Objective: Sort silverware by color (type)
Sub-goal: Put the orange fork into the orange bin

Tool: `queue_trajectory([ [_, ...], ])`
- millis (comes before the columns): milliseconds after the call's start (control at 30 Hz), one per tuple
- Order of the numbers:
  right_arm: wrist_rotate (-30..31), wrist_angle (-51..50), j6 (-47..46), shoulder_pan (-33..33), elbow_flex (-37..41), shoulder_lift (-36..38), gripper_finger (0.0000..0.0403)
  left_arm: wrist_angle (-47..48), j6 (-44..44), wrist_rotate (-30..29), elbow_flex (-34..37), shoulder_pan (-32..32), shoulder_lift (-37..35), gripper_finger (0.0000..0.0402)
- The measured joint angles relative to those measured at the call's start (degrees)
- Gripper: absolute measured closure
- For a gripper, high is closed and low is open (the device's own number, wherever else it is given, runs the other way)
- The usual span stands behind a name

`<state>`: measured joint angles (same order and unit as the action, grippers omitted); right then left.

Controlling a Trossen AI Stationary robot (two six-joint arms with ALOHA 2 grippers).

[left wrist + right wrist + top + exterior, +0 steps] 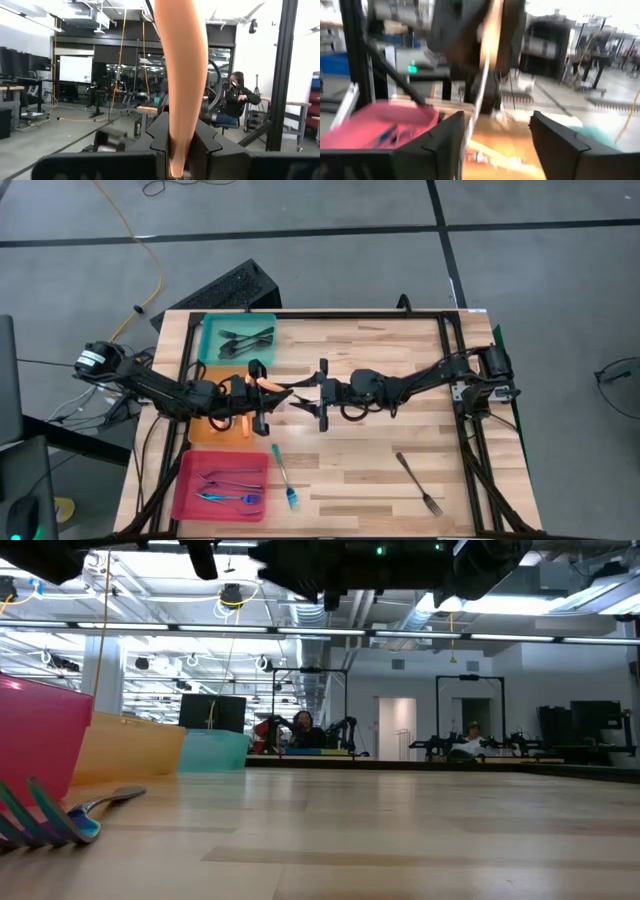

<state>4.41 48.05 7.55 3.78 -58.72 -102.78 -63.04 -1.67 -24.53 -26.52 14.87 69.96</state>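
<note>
My left gripper [258,398] is shut on an orange-handled fork [268,385] above the table's middle left. The fork's metal end [479,97] points toward my right gripper [322,395], which faces it with its fingers [451,137] open. A teal tray [238,340] holds dark forks. The pink tray [222,485] holds several forks, some with blue handles. An orange tray [215,430] lies partly under my left arm. A blue-handled fork [285,478] and a dark fork [418,483] lie loose on the table. My left gripper pinches the fork's orange handle [175,145] between its two fingers, coming from the table's left. The handle runs back over the fingers. The fork is lifted clear of the table. My right gripper stands open at the fork's metal end; I cannot tell whether it touches.
The three trays stand in a column along the table's left side. A black frame [455,360] runs along the table's far and right edges. In the low view the blue fork's tines [40,822] lie close to the camera. People sit in the room beyond.
</note>
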Motion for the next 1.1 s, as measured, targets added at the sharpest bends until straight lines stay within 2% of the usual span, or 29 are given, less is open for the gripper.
queue_trajectory([
  [133, 0.04, -4.2, -0.15, -0.22, 0.0, 0.0, 0.0126, 9.54, 1.41, -1.57, -1.75, 0.0, -3.13, 0.0383],
  [300, 0.04, -8.27, -0.15, -0.16, 0.0, 0.0, 0.0121, 34.12, 3.03, -5.42, -10.51, 0.0, -7.15, 0.0383],
  [400, 0.04, -9.77, -0.23, -0.16, 0.02, 0.0, 0.012, 47.86, 3.87, -7.34, -17.51, -0.04, -7.5, 0.0383],
  [500, 0.04, -10.93, -1.69, -0.16, 0.0, 0.04, 0.012, 56.53, 3.82, -7.99, -22.58, -0.24, -6.79, 0.0383],
  [700, 0.28, -22.22, -2.57, -0.16, 0.0, 0.04, 0.012, 76.05, 9.23, -9.55, -29.59, -1.32, -6.47, 0.0383],
  [867, 1.11, -32.42, -6.03, -0.18, 0.02, 0.04, 0.012, 94.35, 21.59, -13.02, -34.96, -1.96, -6.43, 0.0383],
  [1100, 1.24, -36.05, -7.15, 0.66, 0.02, 0.04, 0.012, 122.21, 54.28, -12.19, -37.7, -7.16, -6.45, 0.0383],
])
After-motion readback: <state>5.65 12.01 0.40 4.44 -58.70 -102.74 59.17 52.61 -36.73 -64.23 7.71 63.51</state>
